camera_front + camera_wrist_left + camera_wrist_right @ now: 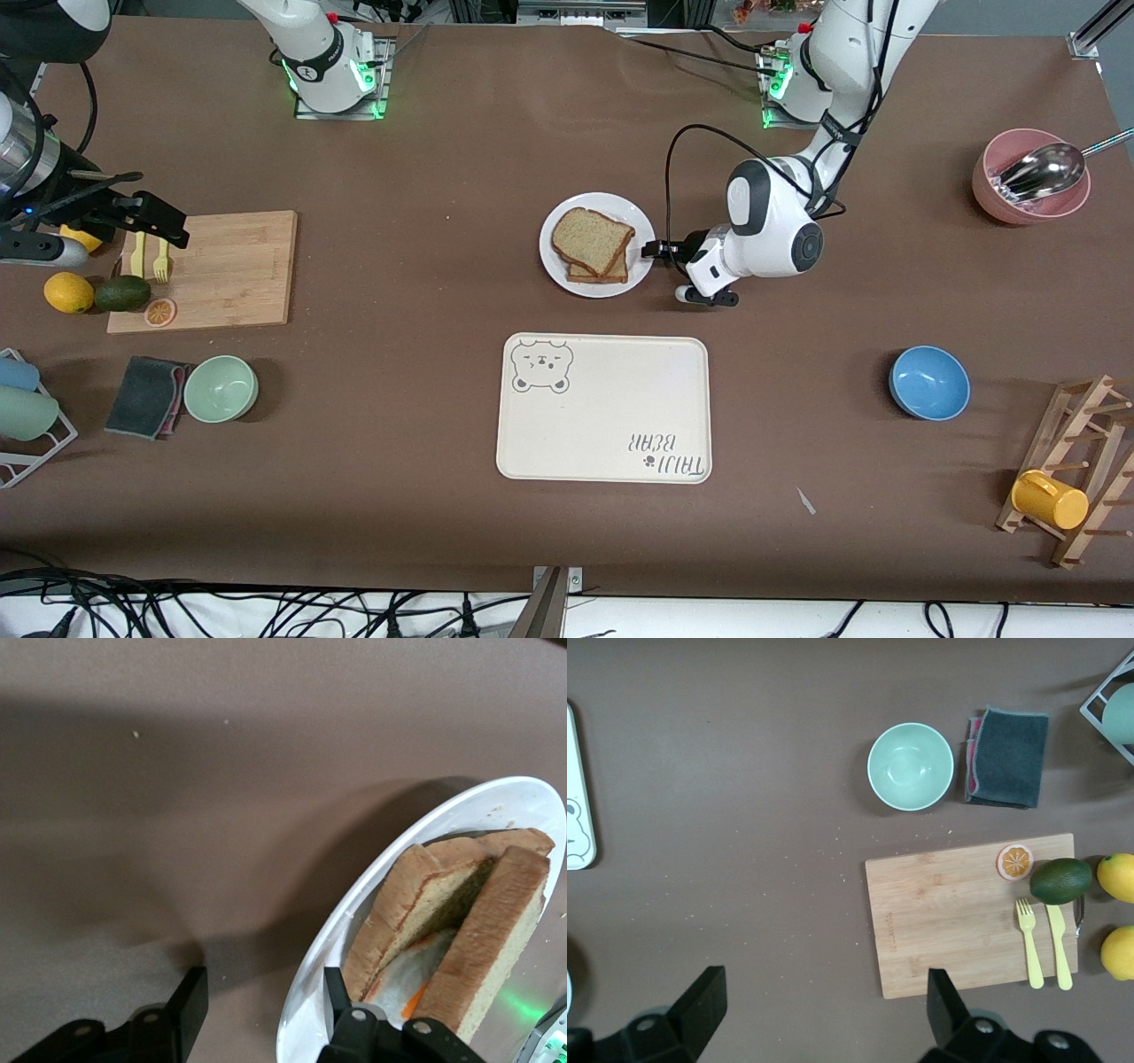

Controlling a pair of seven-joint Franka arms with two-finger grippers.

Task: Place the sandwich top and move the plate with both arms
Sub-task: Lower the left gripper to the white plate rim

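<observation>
Front view: brown table [425, 292] (crumb-flecked) bears white plate [557, 266].

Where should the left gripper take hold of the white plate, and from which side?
Probably the plate's bare raised rim at the left arm's end, coming in low and level. The sandwich top covers the middle, so only the rim is free; the left gripper already sits there, one finger over the rim.
</observation>
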